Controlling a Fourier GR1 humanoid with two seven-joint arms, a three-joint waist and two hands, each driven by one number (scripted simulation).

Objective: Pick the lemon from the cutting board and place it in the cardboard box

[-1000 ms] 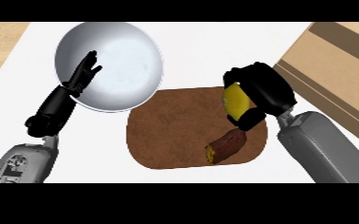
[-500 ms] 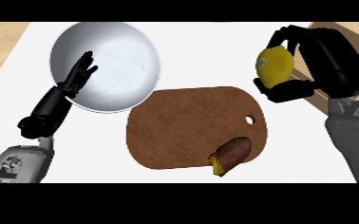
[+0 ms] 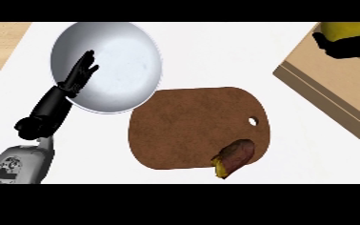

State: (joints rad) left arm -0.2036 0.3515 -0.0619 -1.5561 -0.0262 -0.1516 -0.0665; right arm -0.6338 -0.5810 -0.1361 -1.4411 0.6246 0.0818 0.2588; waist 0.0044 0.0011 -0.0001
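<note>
Single view only, head camera: looks steeply down onto white counter top (image 3: 211, 52), from robot's side. Near enough that brown rounded wooden cutting board (image 3: 190, 124) fills centre. Round silver metal bowl (image 3: 116, 64) upper left. Tan cardboard box (image 3: 327, 86) cut by right edge. Left forearm enters from lower edge. No second view, so no shared part.

The white tabletop (image 3: 211, 52) carries a round silver bowl (image 3: 123, 62) at upper left, a brown cutting board (image 3: 190, 124) in the middle (its hanging hole toward the right), and a cardboard box (image 3: 327, 83) at the right edge.
</note>
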